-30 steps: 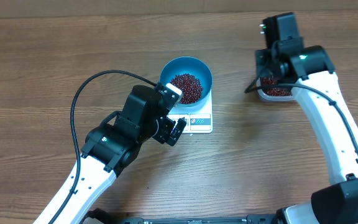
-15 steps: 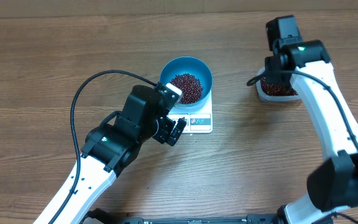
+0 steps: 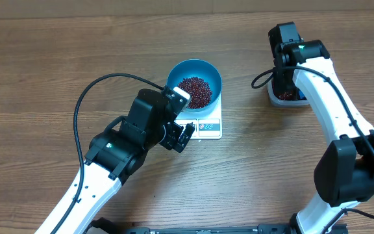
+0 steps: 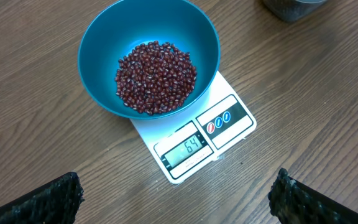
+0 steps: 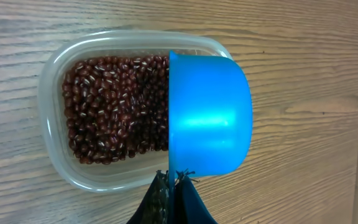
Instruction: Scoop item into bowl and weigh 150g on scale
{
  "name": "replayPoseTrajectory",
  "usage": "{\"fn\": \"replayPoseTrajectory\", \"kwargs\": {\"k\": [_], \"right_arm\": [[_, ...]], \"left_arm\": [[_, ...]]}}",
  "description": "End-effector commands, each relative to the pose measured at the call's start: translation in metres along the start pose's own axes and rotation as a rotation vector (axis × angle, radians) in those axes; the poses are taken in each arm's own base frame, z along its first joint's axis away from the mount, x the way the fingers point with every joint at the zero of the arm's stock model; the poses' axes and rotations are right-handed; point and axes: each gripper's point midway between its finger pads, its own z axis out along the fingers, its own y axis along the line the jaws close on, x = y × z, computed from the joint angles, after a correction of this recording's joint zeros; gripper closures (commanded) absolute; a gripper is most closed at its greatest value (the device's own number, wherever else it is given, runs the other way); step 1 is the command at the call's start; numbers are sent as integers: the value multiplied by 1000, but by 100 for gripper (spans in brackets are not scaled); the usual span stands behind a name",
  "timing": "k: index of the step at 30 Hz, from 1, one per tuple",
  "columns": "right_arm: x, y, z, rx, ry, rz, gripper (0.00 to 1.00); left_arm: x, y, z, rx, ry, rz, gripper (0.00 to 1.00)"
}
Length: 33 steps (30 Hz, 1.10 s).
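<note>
- Refill step: right fingers [image 5: 173,190] clamped on scoop [image 5: 210,118], over beans [image 5: 110,106] in tub [image 5: 55,81]
- Left fingers [image 3: 186,134] spread wide, empty, beside scale [image 4: 229,118]; reading looks short of target
- Next: dip scoop, carry to bowl [image 4: 104,43]

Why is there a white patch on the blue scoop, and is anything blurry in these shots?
Right wrist view: light glares off the scoop's glossy back; the beans stay sharp. Left wrist view: even light, the scale's display is crisp, the dark fingers at the corners show little detail. Overhead view: faint shadows.
</note>
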Motion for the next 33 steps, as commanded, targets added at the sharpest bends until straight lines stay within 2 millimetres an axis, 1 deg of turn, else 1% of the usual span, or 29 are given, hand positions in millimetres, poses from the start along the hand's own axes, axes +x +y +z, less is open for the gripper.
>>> {"fn": "replayPoseTrajectory", "kwargs": {"k": [1, 4, 9, 17, 23, 30, 33], "right_arm": [[12, -2, 12, 28, 38, -9, 96], [19, 1, 20, 35, 50, -17, 96], [21, 5, 28, 34, 45, -13, 96], [18, 7, 28, 27, 32, -6, 96], [17, 16, 28, -28, 30, -11, 96], [15, 18, 28, -35, 24, -8, 96], [16, 24, 28, -71, 28, -27, 96]], "left_arm": [[-4, 1, -5, -3, -20, 8, 0], [-4, 1, -5, -3, -20, 8, 1], [-4, 1, -5, -3, -20, 8, 0], [-4, 1, -5, -3, -20, 8, 0], [-4, 1, -5, -3, -20, 8, 0], [-4, 1, -5, -3, -20, 8, 1], [-4, 1, -5, -3, -20, 8, 0]]}}
